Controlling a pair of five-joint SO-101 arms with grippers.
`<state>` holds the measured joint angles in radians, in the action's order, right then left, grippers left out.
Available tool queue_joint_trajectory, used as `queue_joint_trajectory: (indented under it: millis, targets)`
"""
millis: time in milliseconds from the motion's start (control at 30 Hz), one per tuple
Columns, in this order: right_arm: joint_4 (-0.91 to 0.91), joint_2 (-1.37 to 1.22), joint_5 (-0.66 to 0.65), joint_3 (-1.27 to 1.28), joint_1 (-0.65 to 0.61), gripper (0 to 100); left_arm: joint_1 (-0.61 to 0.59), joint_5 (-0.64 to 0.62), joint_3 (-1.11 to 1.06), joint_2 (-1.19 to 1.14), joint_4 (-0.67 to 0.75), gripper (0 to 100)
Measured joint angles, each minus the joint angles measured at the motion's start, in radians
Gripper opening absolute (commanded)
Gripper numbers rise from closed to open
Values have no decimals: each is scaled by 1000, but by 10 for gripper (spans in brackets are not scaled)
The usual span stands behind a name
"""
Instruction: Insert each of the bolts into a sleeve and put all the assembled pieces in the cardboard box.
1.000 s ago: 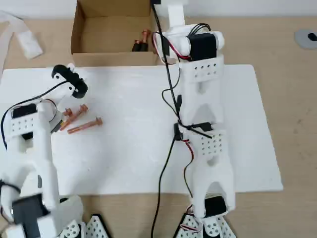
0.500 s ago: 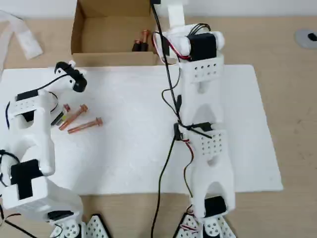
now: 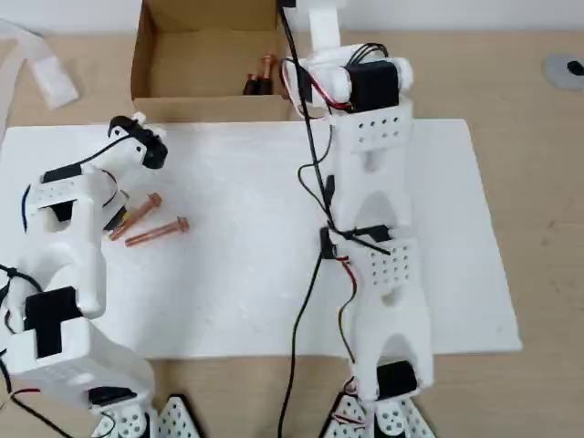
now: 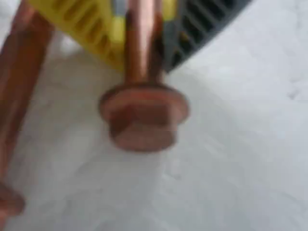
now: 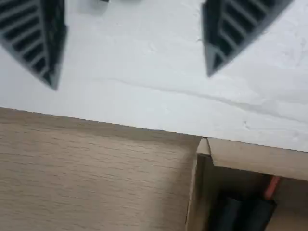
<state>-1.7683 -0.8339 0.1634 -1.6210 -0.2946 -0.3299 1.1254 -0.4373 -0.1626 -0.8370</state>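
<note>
**Left gripper clamped on a bolt; right gripper apart beside the box**

In your high view, the left arm [image 3: 68, 237] folds up from its base at the near left corner, and its wrist hangs over the left edge of the white mat [image 3: 246, 274]. From there the arm covers most of its own gripper, so you see little more than a sliver of yellow under it. A bolt [image 3: 139, 210] runs out from under the wrist, head pointing right and far. A second bolt [image 3: 157, 231] lies just near of it on the mat.

Your left wrist view shows the grip itself. The left gripper [image 4: 144, 33] is clamped on the bolt [image 4: 143, 115], whose shank sits between the yellow pad and the dark ribbed finger. The hex head is low over the mat. The second bolt [image 4: 21, 82] lies loose alongside.

The right arm [image 3: 379, 228] stretches straight from the near edge of the desk [image 3: 529, 137] to the far edge of the mat. It ends just right of the cardboard box [image 3: 141, 64]. Your right wrist view shows the right gripper [image 5: 134, 29] with its two dark fingers [image 5: 38, 38] spread well apart and nothing between them. It hangs over the far strip of mat, with the box corner [image 5: 240, 156] beyond.

The assembled pieces [image 3: 260, 78] lie in the right near corner of the box. The right wrist view shows them as dark sleeve and copper [image 5: 250, 204].
</note>
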Motion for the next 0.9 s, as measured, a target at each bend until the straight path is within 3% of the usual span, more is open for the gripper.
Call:
queue_joint_trajectory:
  millis: [133,333,500,700,900]
  targets:
    - [0,0,0,0,0,231,3,-12,20,-3,-38,9]
    - [0,0,-2,0,-35,231,12,-169,100,26,-115,10]
    - [-2,8,-35,64,-23,231,-28,-315,166,187,-210,10]
    - [-2,172,-35,365,23,231,-101,-417,170,476,-374,10]
    - [-2,566,14,913,-44,231,-123,-488,68,799,-417,10]
